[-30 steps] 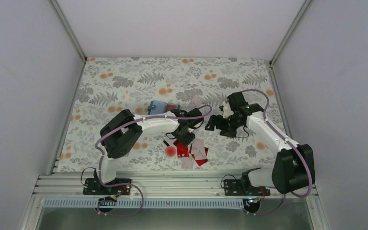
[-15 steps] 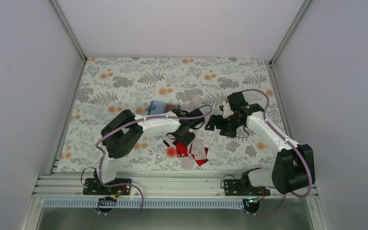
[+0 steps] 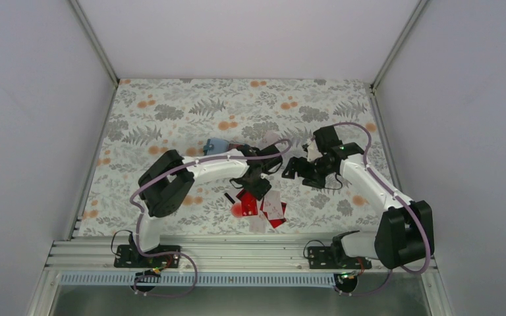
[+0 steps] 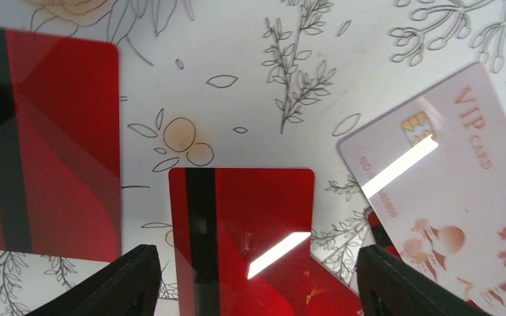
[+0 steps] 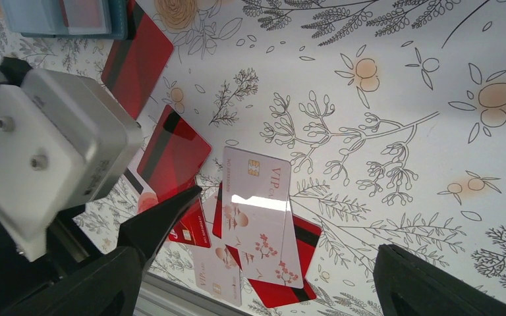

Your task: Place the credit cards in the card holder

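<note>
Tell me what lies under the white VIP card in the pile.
The VIP card rests on red cards, which show past it on two sides. A second pale card pokes out at one corner; which lies on top is unclear. Anything fully covered cannot be seen.

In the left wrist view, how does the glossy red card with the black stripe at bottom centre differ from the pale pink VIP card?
The glossy red card shows a black magnetic stripe; the pale pink VIP card shows a gold chip and lettering. The red card sits square to the view, the pink card tilted. Both are flat rounded rectangles on the floral tablecloth.
</note>
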Available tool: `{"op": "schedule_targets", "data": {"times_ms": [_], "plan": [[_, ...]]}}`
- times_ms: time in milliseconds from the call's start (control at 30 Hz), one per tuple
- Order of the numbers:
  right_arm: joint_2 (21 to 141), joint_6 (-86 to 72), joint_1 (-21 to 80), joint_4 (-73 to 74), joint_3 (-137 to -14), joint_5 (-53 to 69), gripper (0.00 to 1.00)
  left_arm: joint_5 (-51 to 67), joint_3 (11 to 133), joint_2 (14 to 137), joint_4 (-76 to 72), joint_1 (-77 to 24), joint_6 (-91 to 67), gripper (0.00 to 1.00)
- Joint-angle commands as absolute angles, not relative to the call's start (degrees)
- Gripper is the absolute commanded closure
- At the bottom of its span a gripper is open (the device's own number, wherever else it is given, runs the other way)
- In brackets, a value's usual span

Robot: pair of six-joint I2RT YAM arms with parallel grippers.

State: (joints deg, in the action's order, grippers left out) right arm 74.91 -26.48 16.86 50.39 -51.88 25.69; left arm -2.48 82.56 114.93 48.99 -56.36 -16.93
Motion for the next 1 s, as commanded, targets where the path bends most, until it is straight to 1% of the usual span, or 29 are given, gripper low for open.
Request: {"op": "schedule_targets", "data": {"times_ms": [0, 67, 133, 400, 633, 967], "plan": [[73.8, -26.6, 17.1, 49.7, -52.7, 25.8, 0.11, 1.4, 85.1, 112.6, 52.3, -55.7, -14.9, 0.2], [73.8, -26.7, 17.1, 49.6, -52.7, 25.8, 0.1, 2.2, 85.2, 113.0, 53.4, -55.8, -14.2, 0.15], [73.9, -26.6, 17.1, 49.6, -52.7, 26.0, 0.1, 2.6, 84.5, 113.4, 53.7, -55.7, -14.1, 0.14], [73.8, -26.6, 17.1, 49.8, -52.5, 25.8, 0.1, 2.5, 80.6, 115.5, 52.4, -55.1, -14.8, 0.15], [74.2, -26.5, 17.1, 49.9, -52.8, 25.7, 0.1, 3.3, 80.5, 117.3, 50.8, -54.0, -15.8, 0.17], [75.3, -26.2, 17.1, 49.8, -53.3, 25.6, 0.1, 5.9, 83.2, 118.5, 51.0, -52.6, -14.7, 0.16]]}}
